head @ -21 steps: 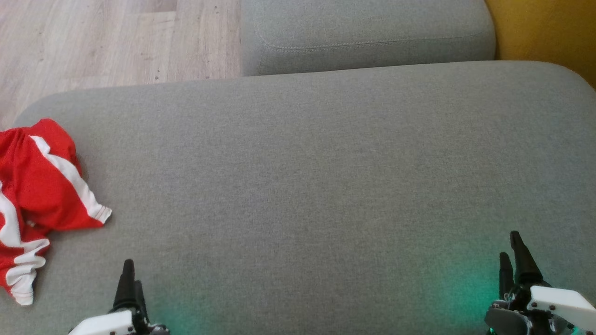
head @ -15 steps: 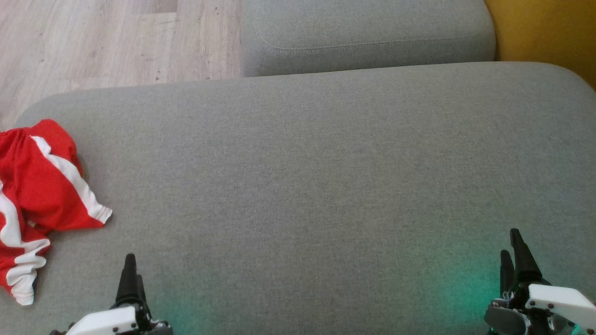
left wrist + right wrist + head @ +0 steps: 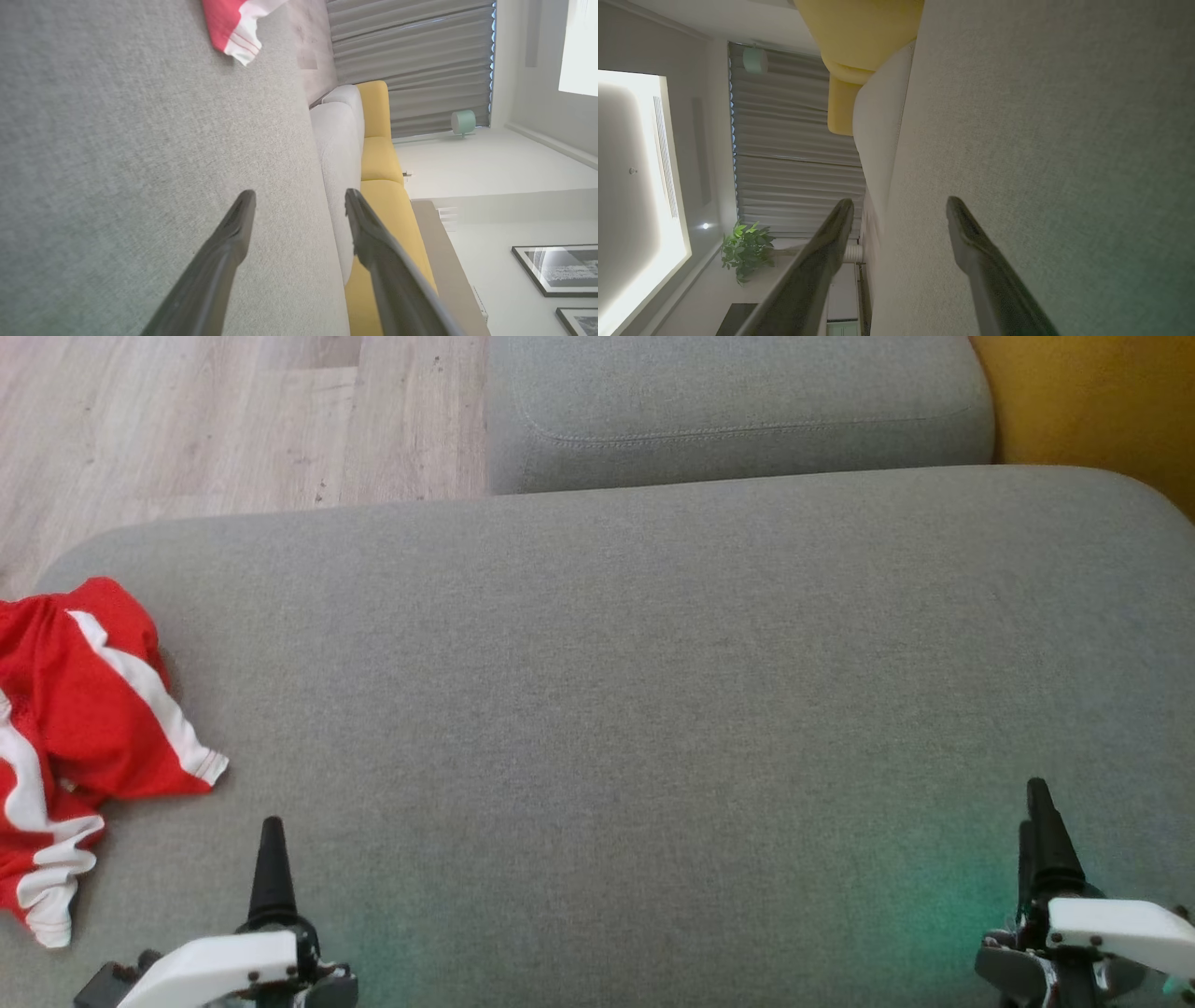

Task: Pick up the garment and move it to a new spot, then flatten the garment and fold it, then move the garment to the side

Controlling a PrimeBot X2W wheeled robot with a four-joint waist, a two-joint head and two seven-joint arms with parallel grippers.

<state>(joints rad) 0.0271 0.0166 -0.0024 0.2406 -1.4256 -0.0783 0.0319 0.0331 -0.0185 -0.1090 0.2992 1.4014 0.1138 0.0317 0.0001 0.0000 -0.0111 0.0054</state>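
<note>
The garment (image 3: pixel 79 728) is red with white stripes and lies crumpled at the left end of the grey cushion (image 3: pixel 635 709). A corner of the garment (image 3: pixel 236 25) shows at the top of the left wrist view. My left gripper (image 3: pixel 271 873) hovers at the lower left, to the right of the garment and apart from it. In its own view the left gripper (image 3: pixel 299 200) stands open with nothing between the fingers. My right gripper (image 3: pixel 1041 831) is at the lower right, far from the garment. The right gripper (image 3: pixel 901 205) is open and empty too.
A second grey cushion (image 3: pixel 738 411) sits behind the main one. Wooden floor (image 3: pixel 187 429) lies beyond the left rear edge. A yellow seat (image 3: pixel 1092 401) rises at the back right. Curtains (image 3: pixel 411 65) and a wall with framed pictures (image 3: pixel 556 275) stand beyond.
Both grippers have crept forward over the cushion, their fingertips higher in the head view. The garment lies where it was; the camera shifted slightly.
</note>
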